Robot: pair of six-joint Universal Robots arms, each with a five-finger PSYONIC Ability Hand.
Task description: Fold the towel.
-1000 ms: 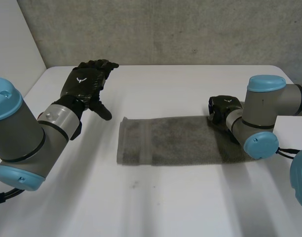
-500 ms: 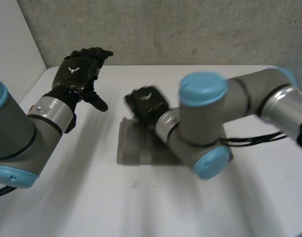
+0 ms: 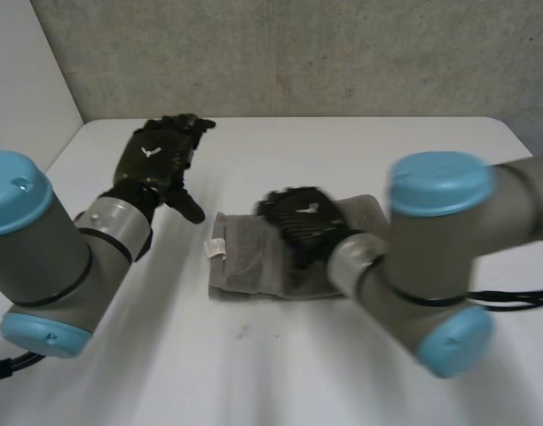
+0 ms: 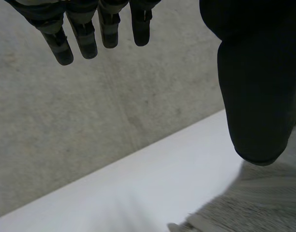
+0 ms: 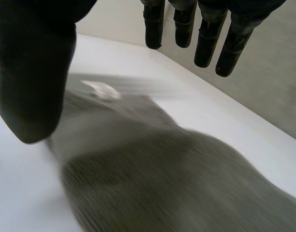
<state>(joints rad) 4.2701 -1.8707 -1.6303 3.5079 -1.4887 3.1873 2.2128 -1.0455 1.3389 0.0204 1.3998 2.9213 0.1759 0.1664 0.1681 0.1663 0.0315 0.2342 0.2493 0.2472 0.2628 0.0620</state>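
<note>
Where the towel [image 3: 254,262] lies, near the middle of the worktop [image 3: 387,151], it appears doubled over, with a white label [image 3: 218,248] showing at one end. The right hand [image 3: 302,222] is over the folded layers, fingers [image 5: 206,43] straight and apart, gripping nothing; contact cannot be confirmed. The left hand [image 3: 156,155] hangs well clear beyond the label end, fingers [image 4: 85,38] straight, spread and empty.

Recommendation: press the upper layer flat, confirm the edges align before any further fold, and lift away without dragging the cloth.

Count: one towel, one label, two hands.

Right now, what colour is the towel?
The towel is grey, clearest in the head view.
</note>
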